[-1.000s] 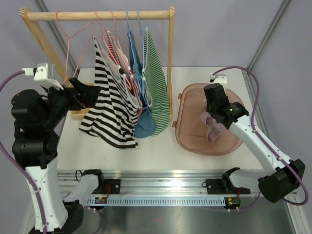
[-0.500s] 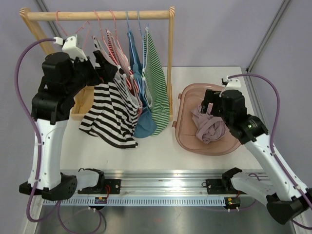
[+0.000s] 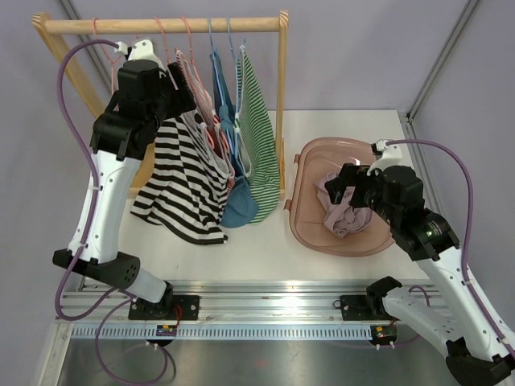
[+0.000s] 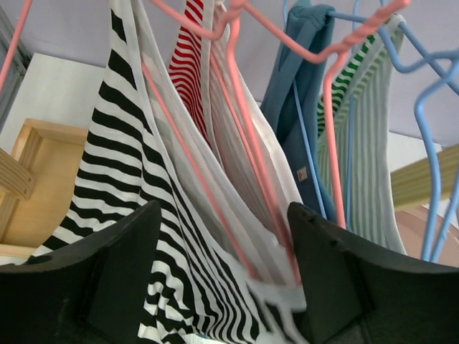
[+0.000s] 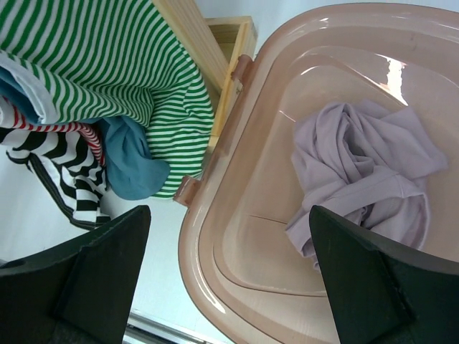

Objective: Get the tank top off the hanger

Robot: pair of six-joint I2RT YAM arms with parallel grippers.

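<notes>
A black-and-white striped tank top (image 3: 183, 181) hangs on a pink hanger (image 3: 173, 56) at the left of the wooden rail (image 3: 161, 25). In the left wrist view the striped top (image 4: 118, 161) and its hanger wire (image 4: 190, 161) lie between my fingers. My left gripper (image 3: 182, 80) is open, high up against the top's shoulder, and holds nothing (image 4: 222, 211). My right gripper (image 3: 348, 183) is open and empty above the pink basin (image 3: 310, 229). It also shows open in the right wrist view (image 5: 228, 215).
Red-striped, blue (image 3: 233, 205) and green-striped (image 3: 261, 137) tops hang further right on pink and blue hangers. A lilac garment (image 3: 342, 207) lies crumpled in the basin (image 5: 215, 244). The rack's wooden post (image 3: 282, 96) stands between the clothes and the basin.
My left arm has moved from the rack's left side across to the hangers. My right gripper let the lilac garment drop into the basin and drew back toward the near edge.
</notes>
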